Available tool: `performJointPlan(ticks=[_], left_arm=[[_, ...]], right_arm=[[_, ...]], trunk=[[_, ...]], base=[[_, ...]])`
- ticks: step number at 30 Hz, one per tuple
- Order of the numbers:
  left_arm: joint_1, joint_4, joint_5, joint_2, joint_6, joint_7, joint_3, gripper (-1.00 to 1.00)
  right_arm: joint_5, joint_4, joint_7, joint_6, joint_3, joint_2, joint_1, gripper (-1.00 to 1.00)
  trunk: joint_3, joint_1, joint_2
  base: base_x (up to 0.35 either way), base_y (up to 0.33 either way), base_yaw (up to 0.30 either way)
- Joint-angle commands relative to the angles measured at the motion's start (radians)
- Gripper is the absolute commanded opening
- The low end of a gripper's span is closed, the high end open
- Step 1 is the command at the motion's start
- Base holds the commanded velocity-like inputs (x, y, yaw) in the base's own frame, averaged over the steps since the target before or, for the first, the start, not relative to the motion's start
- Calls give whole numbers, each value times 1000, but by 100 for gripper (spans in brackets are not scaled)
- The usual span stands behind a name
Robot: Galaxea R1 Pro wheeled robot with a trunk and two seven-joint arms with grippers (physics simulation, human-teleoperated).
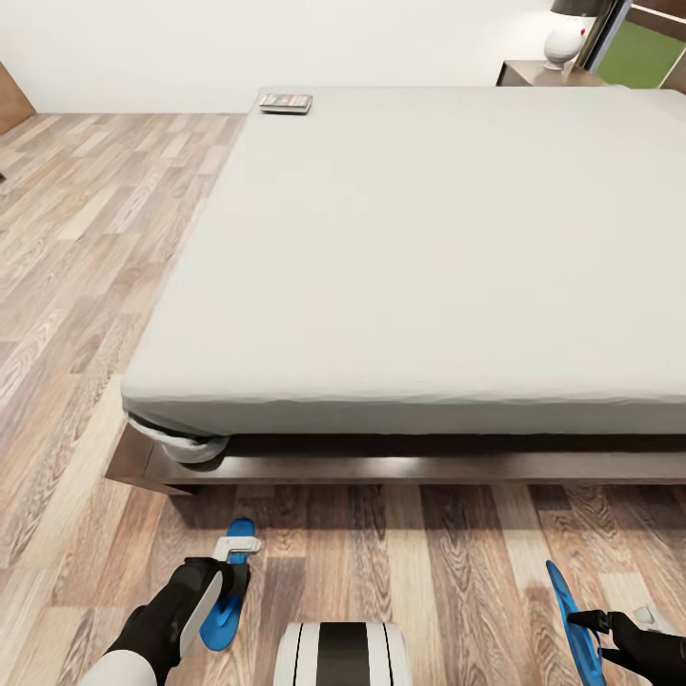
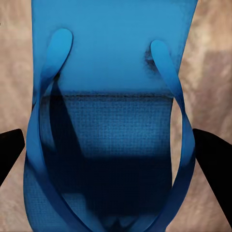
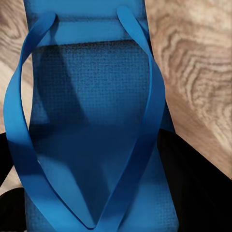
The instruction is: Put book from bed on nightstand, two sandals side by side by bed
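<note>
The book (image 1: 286, 102) lies on the far left corner of the bed (image 1: 429, 248). A nightstand (image 1: 538, 72) stands beyond the bed's far right corner. One blue sandal (image 1: 227, 610) is held flat above the floor near the bed's left foot corner. My left gripper (image 1: 229, 572) is closed on it. In the left wrist view the black fingers (image 2: 9, 150) stand wide at either side of this sandal (image 2: 111, 96). The other sandal (image 1: 570, 615) hangs on edge at the right, with my right gripper (image 1: 586, 621) shut on it. The right wrist view shows that sandal (image 3: 92, 121) between the fingers (image 3: 193, 183).
A white lamp (image 1: 564, 40) stands on the nightstand, next to a dark-framed window (image 1: 640, 48). Wood-plank floor (image 1: 86, 248) runs along the bed's left side and foot. The dark bed frame (image 1: 400, 467) juts out low. My white base (image 1: 343, 655) is at the bottom.
</note>
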Motion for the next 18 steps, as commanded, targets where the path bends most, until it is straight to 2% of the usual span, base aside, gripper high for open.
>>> performJointPlan(ticks=[1,14,18], left_arm=[[0,-2,10,1,4,10,-7,-100],[0,-2,10,0,4,11,-7,-100],[0,-2,10,1,0,11,-7,-100]], right_arm=[[3,0,3,6,-3,0,0,-100],[3,0,3,6,-3,0,0,-100],[3,0,3,6,-3,0,0,-100]], trunk=[[-1,0,0],[-51,6,-3],[-51,6,-3]], base=[[0,1,0],[0,0,0],[0,0,0]])
